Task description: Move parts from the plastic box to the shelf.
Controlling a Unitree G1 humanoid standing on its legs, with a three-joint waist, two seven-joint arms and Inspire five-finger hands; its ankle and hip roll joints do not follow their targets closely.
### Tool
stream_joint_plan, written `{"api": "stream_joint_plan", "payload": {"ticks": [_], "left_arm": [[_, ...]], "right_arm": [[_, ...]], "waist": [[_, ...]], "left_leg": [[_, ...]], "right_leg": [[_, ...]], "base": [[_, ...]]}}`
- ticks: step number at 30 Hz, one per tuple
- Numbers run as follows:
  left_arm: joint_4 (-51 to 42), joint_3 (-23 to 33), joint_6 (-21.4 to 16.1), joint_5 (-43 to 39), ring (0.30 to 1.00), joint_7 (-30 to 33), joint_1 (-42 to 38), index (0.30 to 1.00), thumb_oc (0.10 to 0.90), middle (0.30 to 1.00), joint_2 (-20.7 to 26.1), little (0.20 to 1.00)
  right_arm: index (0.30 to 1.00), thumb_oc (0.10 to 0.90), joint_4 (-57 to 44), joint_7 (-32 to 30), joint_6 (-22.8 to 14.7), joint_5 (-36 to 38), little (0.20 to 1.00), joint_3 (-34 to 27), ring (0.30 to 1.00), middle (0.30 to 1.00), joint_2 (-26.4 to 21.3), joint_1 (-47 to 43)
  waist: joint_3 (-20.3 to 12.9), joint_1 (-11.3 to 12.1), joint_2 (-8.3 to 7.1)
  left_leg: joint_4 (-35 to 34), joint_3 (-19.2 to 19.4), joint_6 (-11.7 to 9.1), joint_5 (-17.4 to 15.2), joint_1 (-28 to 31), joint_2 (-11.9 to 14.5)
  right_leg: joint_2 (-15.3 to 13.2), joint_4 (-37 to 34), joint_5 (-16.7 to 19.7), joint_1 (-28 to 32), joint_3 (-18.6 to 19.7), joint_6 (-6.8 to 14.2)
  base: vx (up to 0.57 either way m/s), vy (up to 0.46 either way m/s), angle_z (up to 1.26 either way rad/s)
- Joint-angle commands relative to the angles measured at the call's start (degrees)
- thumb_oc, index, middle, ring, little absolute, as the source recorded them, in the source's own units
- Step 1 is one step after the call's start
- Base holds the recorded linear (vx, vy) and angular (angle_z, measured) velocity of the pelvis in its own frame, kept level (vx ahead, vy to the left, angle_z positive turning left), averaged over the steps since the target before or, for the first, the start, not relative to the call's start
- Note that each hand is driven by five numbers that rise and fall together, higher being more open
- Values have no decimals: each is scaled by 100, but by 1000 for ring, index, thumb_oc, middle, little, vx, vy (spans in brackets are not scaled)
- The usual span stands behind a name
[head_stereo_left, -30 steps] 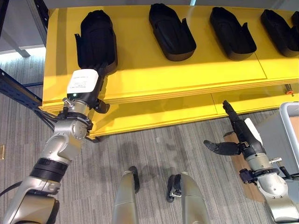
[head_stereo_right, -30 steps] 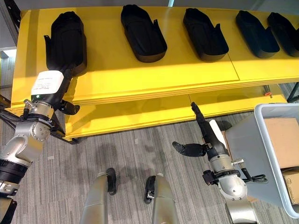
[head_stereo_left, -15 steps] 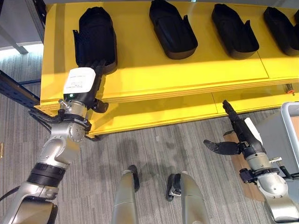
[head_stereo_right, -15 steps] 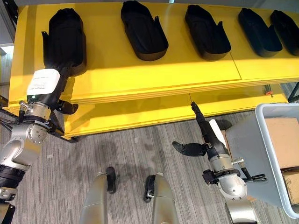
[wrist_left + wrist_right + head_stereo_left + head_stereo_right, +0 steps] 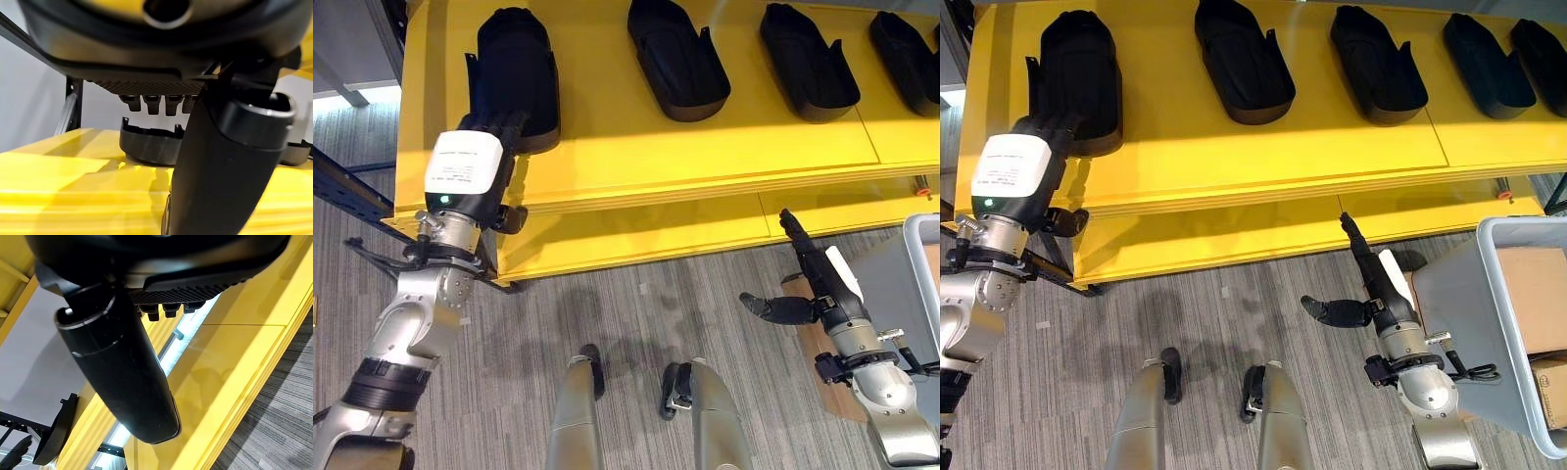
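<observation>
Grey striped carpet (image 5: 636, 304) fills the lower part of both eye views, and a yellow shelf (image 5: 705, 147) runs across the top. Five black parts lie in a row on it: the first part (image 5: 514, 69) at upper left, the second (image 5: 677, 57), third (image 5: 808, 61) and fourth (image 5: 1489, 64) further right, and a fifth (image 5: 1540, 51) at the far upper right corner.

Left hand (image 5: 470, 171) is up at the shelf's front edge in the upper left, its fingers (image 5: 494, 125) straight and reaching to the near end of the first part; whether they touch it I cannot tell. In the left wrist view that part (image 5: 151, 144) sits on the shelf just past the fingertips.

Right hand (image 5: 808, 279) hangs over the carpet at lower right, fingers straight, thumb out to the side, holding nothing.

Grey plastic box (image 5: 1474, 294) sits at the lower right edge with cardboard (image 5: 1533, 284) inside.
</observation>
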Motion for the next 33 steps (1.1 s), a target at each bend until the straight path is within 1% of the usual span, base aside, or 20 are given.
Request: {"api": "stream_joint_plan", "payload": {"ticks": [1,6,10,12,14,15,17,19,24,25,26,29,33], "left_arm": [[-517,1094,-69,601,1000,980,-920,1000,900,1000,258,1000],[-831,1207,-189,687,1000,936,-612,1000,900,1000,225,1000],[-1139,1313,-341,647,1000,771,-222,1000,900,1000,99,1000],[-1279,1279,-450,515,1000,663,-50,1000,900,1000,-22,1000],[-1331,1250,-478,466,1000,618,-9,1000,900,1000,-65,1000],[-1392,1154,-549,266,1000,512,27,1000,900,1000,-163,1000],[-1434,1145,-573,157,1000,428,42,1000,900,1000,-199,1000],[-1493,1059,-635,-168,1000,315,96,1000,900,1000,-367,1000],[-1750,1061,-730,-642,1000,99,241,1000,900,1000,-489,1000],[-1833,1004,-798,-1012,1000,-61,262,1000,900,1000,-544,1000],[-1925,999,-833,-1297,1000,-233,278,1000,900,1000,-533,1000],[-2022,1098,-848,-1689,1000,-381,339,1000,900,1000,-483,1000],[-2050,1194,-824,-1785,1000,-489,380,1000,900,1000,-305,1000]], "right_arm": [[1000,900,-625,-166,-489,78,1000,-351,1000,1000,-406,-245],[1000,900,-647,-180,-517,57,1000,-413,1000,1000,-382,-200],[1000,900,-660,-192,-506,40,1000,-452,1000,1000,-345,-187],[1000,900,-666,-206,-492,35,1000,-452,1000,1000,-327,-217],[1000,900,-666,-216,-483,22,1000,-442,1000,1000,-323,-220],[1000,900,-649,-231,-471,20,1000,-432,1000,1000,-304,-244],[1000,900,-644,-236,-461,15,1000,-443,1000,1000,-290,-249],[1000,900,-632,-257,-427,-13,1000,-435,1000,1000,-257,-276],[1000,900,-674,-244,-410,1,1000,-459,1000,1000,-206,-272],[1000,900,-674,-227,-395,25,1000,-458,1000,1000,-181,-285],[1000,900,-692,-201,-376,48,1000,-487,1000,1000,-168,-281],[1000,900,-709,-160,-347,86,1000,-527,1000,1000,-114,-259],[1000,900,-680,-92,-318,95,1000,-539,1000,1000,-101,-236]], "waist": [[-352,-21,271],[-335,-2,265],[-313,31,255],[-296,35,254],[-292,37,259],[-281,37,263],[-278,41,260],[-263,41,259],[-253,61,261],[-247,53,263],[-245,52,272],[-248,66,282],[-260,66,290]], "left_leg": [[-178,-411,-219,-492,441,236],[-197,-418,-213,-484,440,237],[-209,-426,-208,-477,445,223],[-216,-427,-205,-469,443,215],[-211,-426,-204,-468,437,217],[-215,-422,-199,-461,434,215],[-207,-420,-198,-463,427,212],[-203,-414,-191,-469,432,197],[-200,-406,-187,-467,427,190],[-197,-408,-183,-463,421,186],[-194,-405,-182,-462,414,178],[-182,-406,-184,-453,392,164],[-169,-409,-186,-452,367,170]], "right_leg": [[85,-706,272,311,210,204],[92,-719,276,315,219,197],[93,-722,287,316,222,198],[94,-730,299,317,219,197],[96,-722,298,309,218,197],[94,-716,301,302,216,197],[93,-716,301,303,214,195],[97,-720,303,303,218,186],[91,-702,315,279,220,183],[87,-703,321,274,219,184],[86,-697,323,266,218,180],[82,-692,330,253,216,183],[76,-688,336,244,203,183]], "base": [[0,0,0],[0,0,0],[0,0,0],[0,0,0],[0,0,0],[0,0,0],[0,0,0],[0,0,0],[0,0,0],[0,0,0],[0,0,0],[0,0,0],[0,0,0]]}}
